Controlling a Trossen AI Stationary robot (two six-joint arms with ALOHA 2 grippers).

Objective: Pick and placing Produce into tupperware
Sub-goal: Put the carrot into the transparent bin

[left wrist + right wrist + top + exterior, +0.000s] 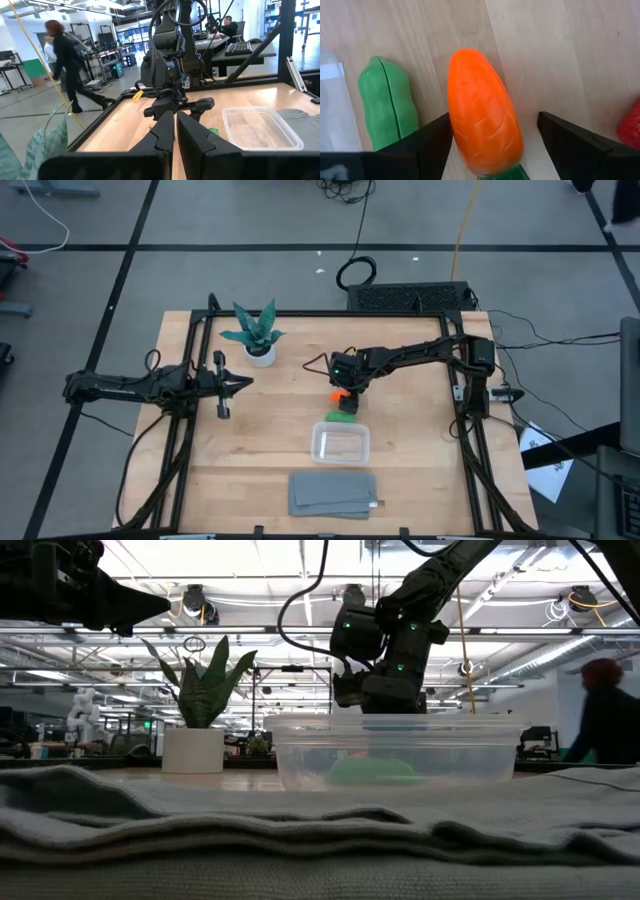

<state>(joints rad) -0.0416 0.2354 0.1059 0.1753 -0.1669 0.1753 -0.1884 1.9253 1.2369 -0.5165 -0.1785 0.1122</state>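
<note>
The orange carrot (482, 115) lies on the table with its green tip (502, 174) toward my wrist. My right gripper (495, 130) stands open over it, pointing steeply down, with one finger on each side of it. The green pod (387, 102) lies beside the carrot, toward the tupperware (340, 443). The red berry (630, 125) sits on the carrot's other side. The clear tupperware stands just nearer than the produce. My left gripper (245, 383) is shut and waits level above the table's left part. My right gripper comes at the carrot from above, slanting, with its fingers across the carrot's thick part. One finger (432, 140) stands right at the carrot's side (454, 120), and I cannot tell whether it touches. The other finger (570, 142) is clear of it.
A teal-leaved plant in a white pot (255, 335) stands at the far left. A folded grey cloth (333, 493) lies at the near edge, in front of the tupperware. A person (605, 720) walks in the room behind the table.
</note>
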